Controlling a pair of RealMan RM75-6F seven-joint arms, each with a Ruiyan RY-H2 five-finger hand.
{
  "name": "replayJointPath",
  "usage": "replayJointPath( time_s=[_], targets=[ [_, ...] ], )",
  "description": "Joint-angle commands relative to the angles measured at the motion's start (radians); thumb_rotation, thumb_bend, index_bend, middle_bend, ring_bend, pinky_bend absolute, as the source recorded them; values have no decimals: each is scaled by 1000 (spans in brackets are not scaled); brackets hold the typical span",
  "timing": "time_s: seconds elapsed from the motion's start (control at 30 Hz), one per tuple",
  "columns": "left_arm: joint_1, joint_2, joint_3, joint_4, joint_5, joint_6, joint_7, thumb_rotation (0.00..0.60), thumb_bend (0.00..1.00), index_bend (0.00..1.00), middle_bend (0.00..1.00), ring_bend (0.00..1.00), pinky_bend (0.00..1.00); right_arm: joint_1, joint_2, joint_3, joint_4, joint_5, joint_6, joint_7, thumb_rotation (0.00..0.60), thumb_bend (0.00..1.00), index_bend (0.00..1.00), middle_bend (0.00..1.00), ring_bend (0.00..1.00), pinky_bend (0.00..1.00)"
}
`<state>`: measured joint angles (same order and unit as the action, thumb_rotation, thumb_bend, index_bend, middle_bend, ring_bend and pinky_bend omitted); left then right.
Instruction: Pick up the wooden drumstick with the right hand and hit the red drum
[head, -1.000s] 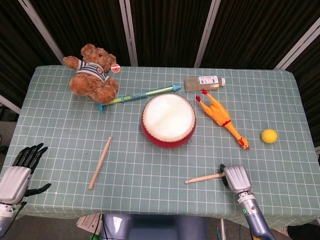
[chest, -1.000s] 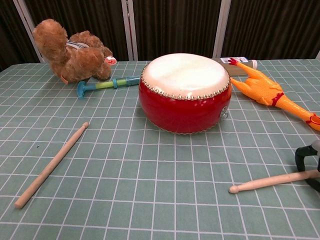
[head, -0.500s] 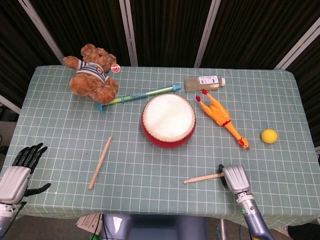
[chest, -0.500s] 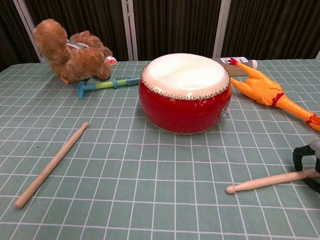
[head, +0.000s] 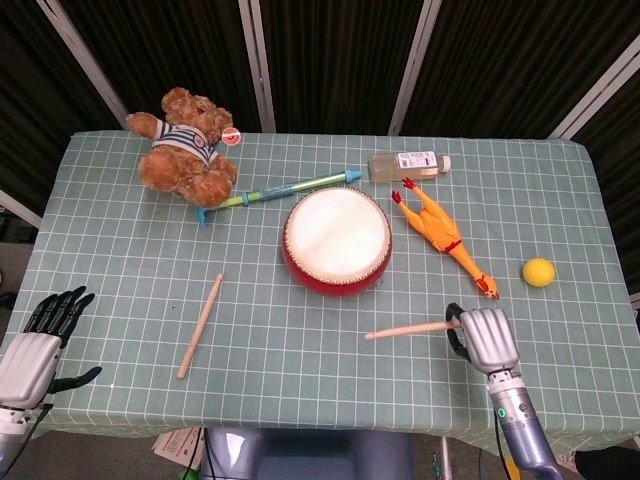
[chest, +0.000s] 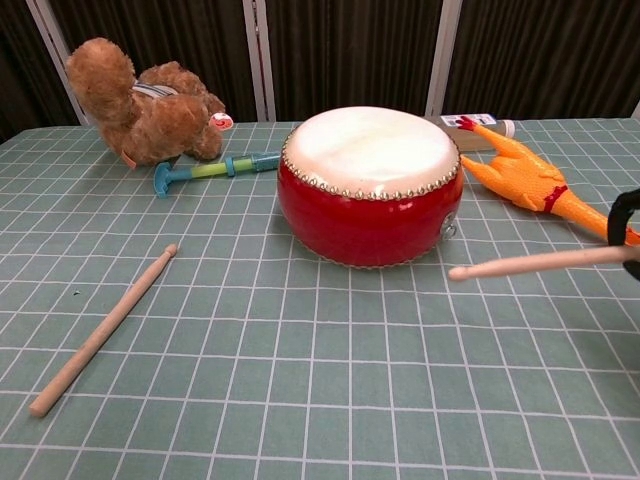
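My right hand (head: 489, 338) grips a slim wooden drumstick (head: 408, 329), tip toward the round red drum (head: 337, 241); left hand (head: 38, 340) idle, fingers spread; rubber chicken (head: 442, 235) lies beside

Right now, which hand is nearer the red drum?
The right hand. It sits just off the red drum's near right side, holding a wooden drumstick pointed toward it. The left hand is far off at the table's near-left corner.
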<state>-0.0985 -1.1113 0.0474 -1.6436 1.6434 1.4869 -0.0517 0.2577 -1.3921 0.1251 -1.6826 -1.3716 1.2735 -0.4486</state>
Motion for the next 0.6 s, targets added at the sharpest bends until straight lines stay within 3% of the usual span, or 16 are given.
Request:
replayJointPath(
  time_s=[0.03,0.37,0.6],
  targets=[
    [0,-1,0,0,0,0,0,600,0,0,0,0,0,-12,29,45,-64,72,30,9,600,656,1000,1000,1000,923],
    [2,-2,0,0,1,2,8,600,0,0,0,0,0,5,48,144,-142,284,35,-12,600,665,1000,1000,1000,923],
    [-2,1,2,0,-1,-6,-2,600,0,0,0,0,0,51,42,274,-173,533,20,3,600,665,1000,1000,1000,923]
  ],
)
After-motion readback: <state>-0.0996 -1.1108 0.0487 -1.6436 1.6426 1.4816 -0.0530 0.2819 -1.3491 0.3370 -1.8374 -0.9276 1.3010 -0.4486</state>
